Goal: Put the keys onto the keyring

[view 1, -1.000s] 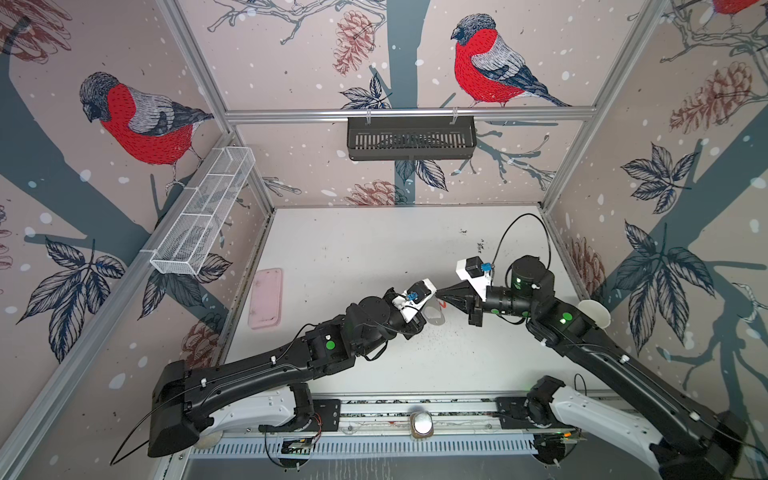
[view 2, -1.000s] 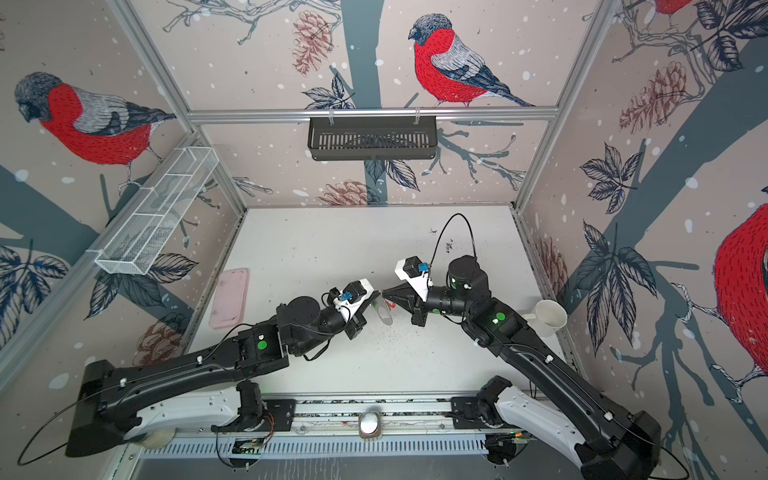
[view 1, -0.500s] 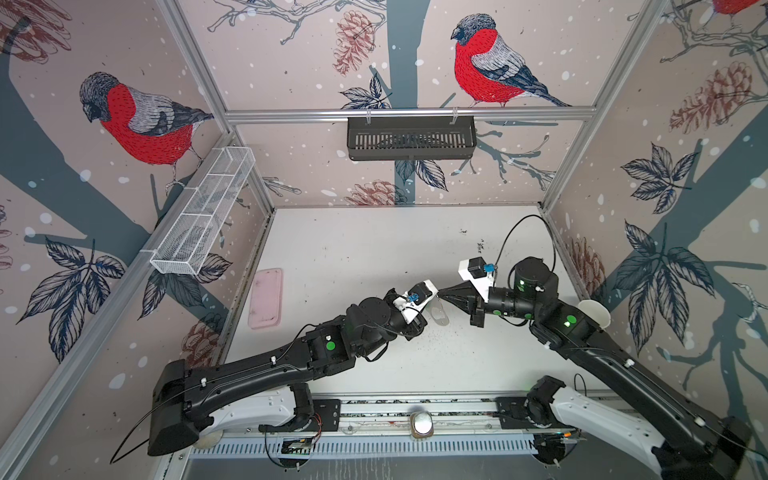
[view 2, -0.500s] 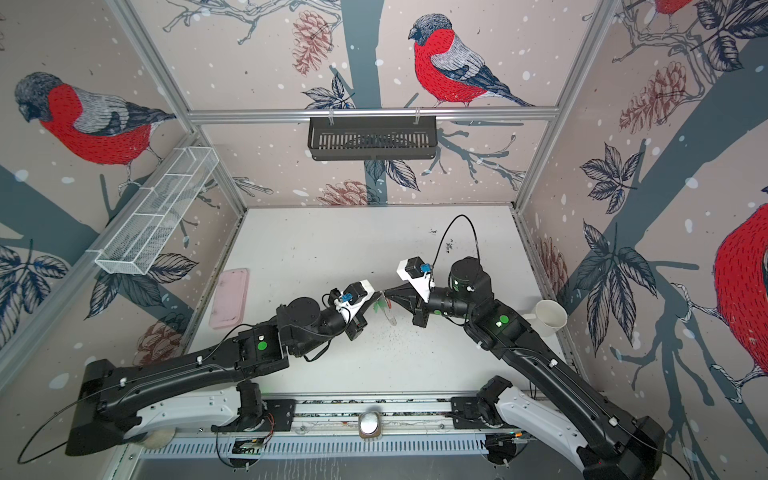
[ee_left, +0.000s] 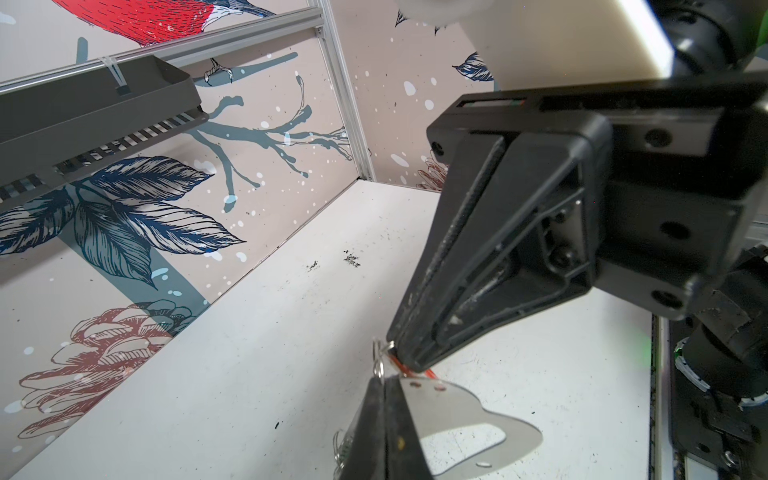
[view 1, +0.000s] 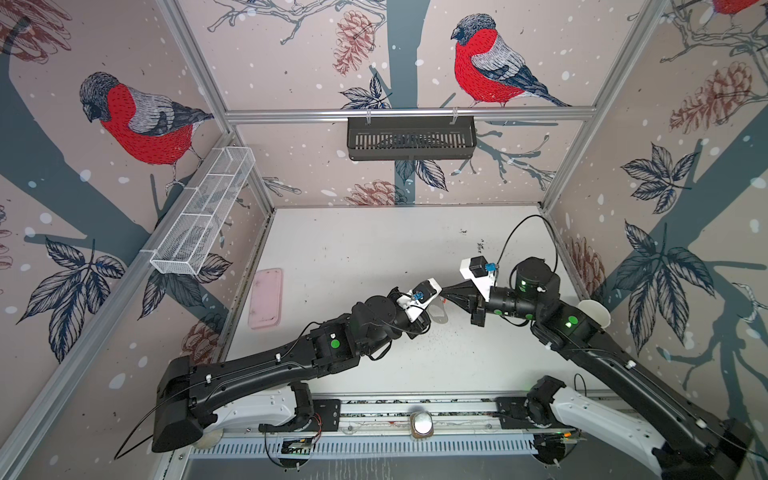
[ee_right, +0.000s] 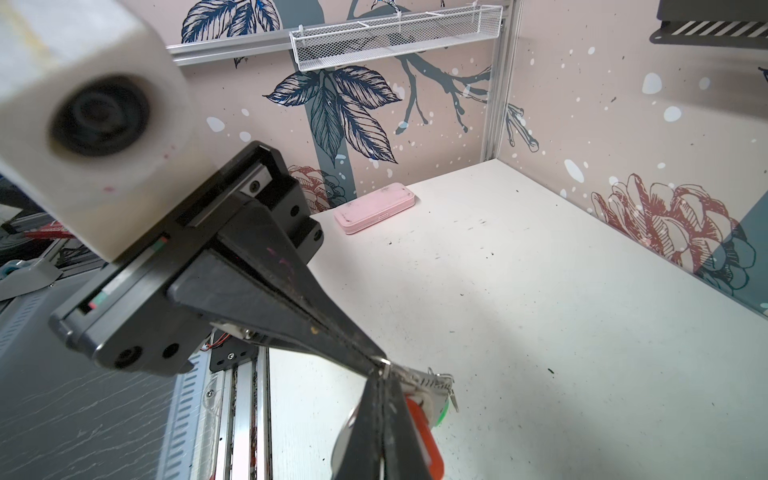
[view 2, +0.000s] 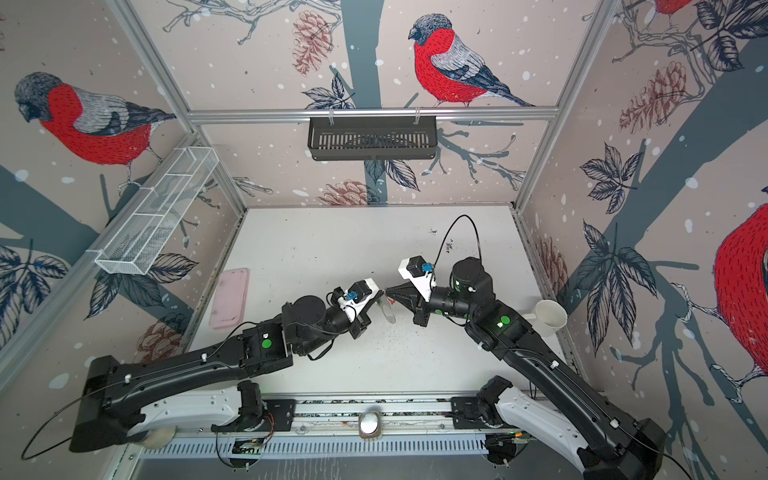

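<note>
**Keyring (ee_left: 457, 405) aloft, both grips thin**

Left gripper (ee_right: 379, 368) is clamped on the keyring's edge, over the middle of the table (view 1: 353, 249). Right gripper (ee_left: 401, 355), pinched tight, seems to hold the red-tagged key (ee_right: 426, 440), though its tip hides the contact. A sideways push could twist the plate or pop the key free.

White worktop (view 1: 357, 253), scuffed, with dark specks (view 1: 446, 334) scattered near the centre of the frame. 1 pink rounded case (view 1: 266, 298) lies flat at the left edge, close to the left wall.
</note>
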Controlling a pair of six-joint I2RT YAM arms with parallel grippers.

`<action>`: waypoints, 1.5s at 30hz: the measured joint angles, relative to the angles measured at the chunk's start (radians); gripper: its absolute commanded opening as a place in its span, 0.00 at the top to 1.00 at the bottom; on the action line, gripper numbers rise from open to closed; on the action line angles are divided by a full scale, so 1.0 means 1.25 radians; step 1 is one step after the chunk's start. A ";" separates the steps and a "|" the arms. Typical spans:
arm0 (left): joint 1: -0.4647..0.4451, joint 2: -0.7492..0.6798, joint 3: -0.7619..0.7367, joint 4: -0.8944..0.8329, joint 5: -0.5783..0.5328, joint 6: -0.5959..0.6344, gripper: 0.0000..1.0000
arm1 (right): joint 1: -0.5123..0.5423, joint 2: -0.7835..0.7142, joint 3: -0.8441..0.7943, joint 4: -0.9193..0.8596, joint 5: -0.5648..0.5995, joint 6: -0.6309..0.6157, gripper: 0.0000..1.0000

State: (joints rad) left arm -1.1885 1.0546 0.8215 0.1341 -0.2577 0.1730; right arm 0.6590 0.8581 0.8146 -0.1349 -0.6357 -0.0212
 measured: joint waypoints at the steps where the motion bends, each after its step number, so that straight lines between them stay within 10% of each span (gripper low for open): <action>1: -0.001 0.000 0.000 0.000 -0.001 0.000 1.00 | 0.000 0.000 0.000 -0.001 0.000 0.000 1.00; 45: -0.012 -0.079 -0.068 0.039 0.025 0.023 1.00 | -0.023 -0.014 -0.016 0.013 -0.025 0.025 1.00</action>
State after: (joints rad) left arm -1.2037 0.9554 0.7361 0.1825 -0.2268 0.2020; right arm 0.6308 0.8406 0.7952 -0.1181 -0.6670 0.0105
